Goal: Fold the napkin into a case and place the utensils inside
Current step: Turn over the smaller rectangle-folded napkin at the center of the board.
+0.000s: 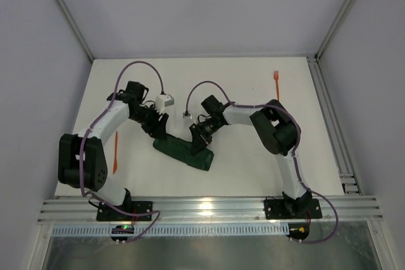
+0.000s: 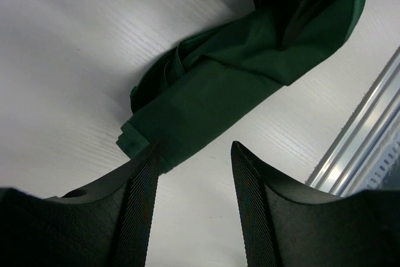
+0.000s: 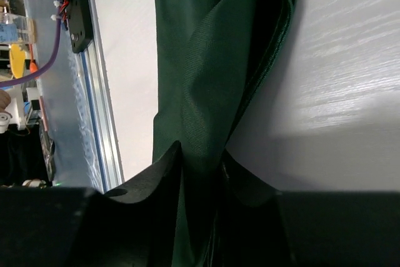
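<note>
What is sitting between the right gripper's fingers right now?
A fold of the dark green napkin fills the gap between the fingers of the right gripper. This shows in the right wrist view.

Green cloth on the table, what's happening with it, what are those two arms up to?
Two robot arms are folding the dark green napkin in the middle of the table. The right gripper has a fold of it pinched between its fingers. The left gripper is open at the cloth's other end, holding nothing. The napkin is a rough, layered strip, not a neat case yet. Both utensils lie outside it: the far orange utensil at the back right, the near orange utensil beside the left arm.
</note>
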`<state>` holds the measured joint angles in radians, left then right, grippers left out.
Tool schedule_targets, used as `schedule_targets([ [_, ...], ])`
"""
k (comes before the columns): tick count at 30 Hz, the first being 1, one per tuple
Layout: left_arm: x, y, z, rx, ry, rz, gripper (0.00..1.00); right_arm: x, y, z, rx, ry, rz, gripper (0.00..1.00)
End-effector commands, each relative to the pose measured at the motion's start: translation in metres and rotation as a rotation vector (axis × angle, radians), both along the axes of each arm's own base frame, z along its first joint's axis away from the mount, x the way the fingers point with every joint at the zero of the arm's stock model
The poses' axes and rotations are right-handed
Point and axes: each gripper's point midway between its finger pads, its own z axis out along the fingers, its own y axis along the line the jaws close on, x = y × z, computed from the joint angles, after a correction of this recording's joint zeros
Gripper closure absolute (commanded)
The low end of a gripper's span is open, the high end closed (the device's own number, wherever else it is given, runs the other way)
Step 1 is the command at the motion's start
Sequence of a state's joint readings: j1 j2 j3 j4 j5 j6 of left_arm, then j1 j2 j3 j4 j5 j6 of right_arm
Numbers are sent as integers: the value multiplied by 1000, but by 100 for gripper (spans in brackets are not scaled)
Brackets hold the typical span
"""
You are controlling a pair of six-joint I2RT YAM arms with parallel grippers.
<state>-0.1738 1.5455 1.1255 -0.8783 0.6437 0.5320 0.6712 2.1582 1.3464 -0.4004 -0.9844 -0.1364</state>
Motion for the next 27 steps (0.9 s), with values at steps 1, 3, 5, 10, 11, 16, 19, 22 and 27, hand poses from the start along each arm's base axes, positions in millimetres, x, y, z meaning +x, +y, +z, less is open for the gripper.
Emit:
schedule_targets([
  [1,12,9,-28,56,-28,-17,49,16,7,0,29,-64,8,68],
  [3,13,11,-42,72,-5,-15,48,19,5,3,22,-81,9,50],
  [5,15,15,-53,98,8,-4,48,28,2,1,-19,-142,-5,47],
  [10,28,16,-58,109,-33,22,49,64,-13,17,-98,-318,-76,35],
  [11,30,15,-56,106,-37,31,49,69,-16,18,-121,-347,-86,31],
  [16,30,17,-56,115,-51,26,49,99,-33,37,-222,-531,-160,20],
  [19,27,17,-58,113,-44,23,50,121,-47,60,-260,-678,-280,18],
  [22,26,15,-49,96,-72,24,49,134,-68,108,-218,-921,-460,1],
  [27,26,9,-24,47,-114,28,46,133,-107,211,25,-1237,-811,1],
])
